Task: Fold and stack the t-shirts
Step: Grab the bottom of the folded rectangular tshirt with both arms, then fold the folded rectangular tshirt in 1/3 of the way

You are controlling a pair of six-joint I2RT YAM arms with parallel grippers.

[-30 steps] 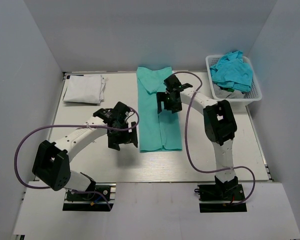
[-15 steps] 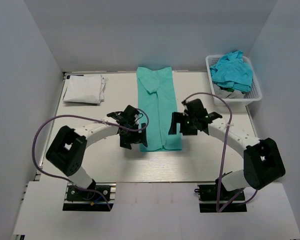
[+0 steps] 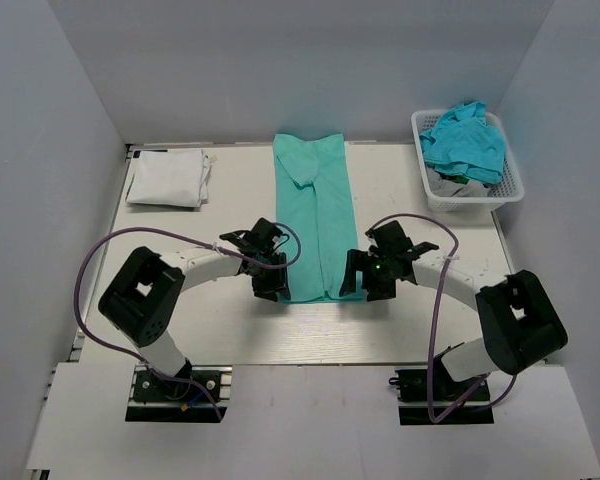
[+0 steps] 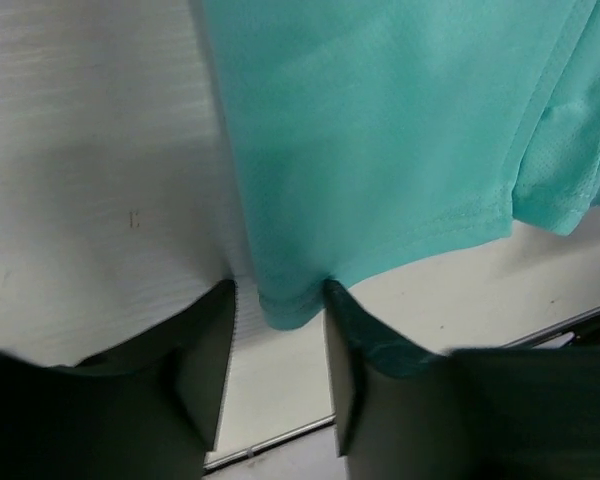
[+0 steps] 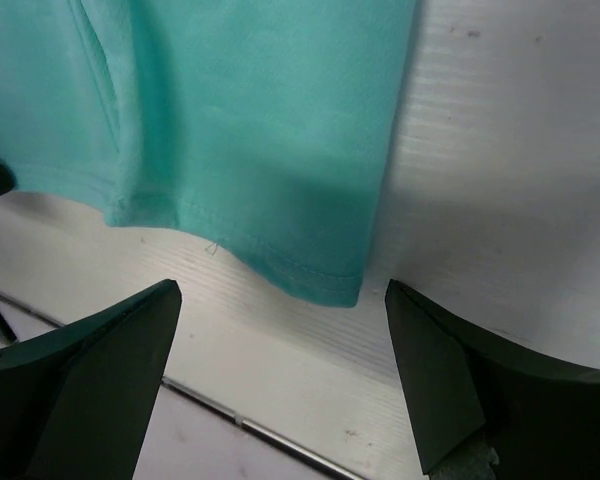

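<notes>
A teal t-shirt [image 3: 315, 210], folded into a long strip, lies down the middle of the table. My left gripper [image 3: 272, 284] is at its near left corner. In the left wrist view the jaws [image 4: 280, 290] stand half narrowed around the hem corner [image 4: 290, 300]; the right finger touches the cloth and a gap remains on the left. My right gripper [image 3: 364, 279] is at the near right corner, wide open, and the hem corner [image 5: 335, 285] lies between its fingers, untouched. A folded white t-shirt [image 3: 168, 178] rests at the back left.
A white lattice basket [image 3: 504, 195] at the back right holds more crumpled teal shirts [image 3: 464, 140]. The table's near edge runs just below both grippers [image 5: 280, 430]. Grey walls close in the left, right and back sides.
Both arms have swung down to the shirt's near end, the right one from over the shirt's far half. The left jaws have narrowed around the hem corner; the right jaws stay wide.
</notes>
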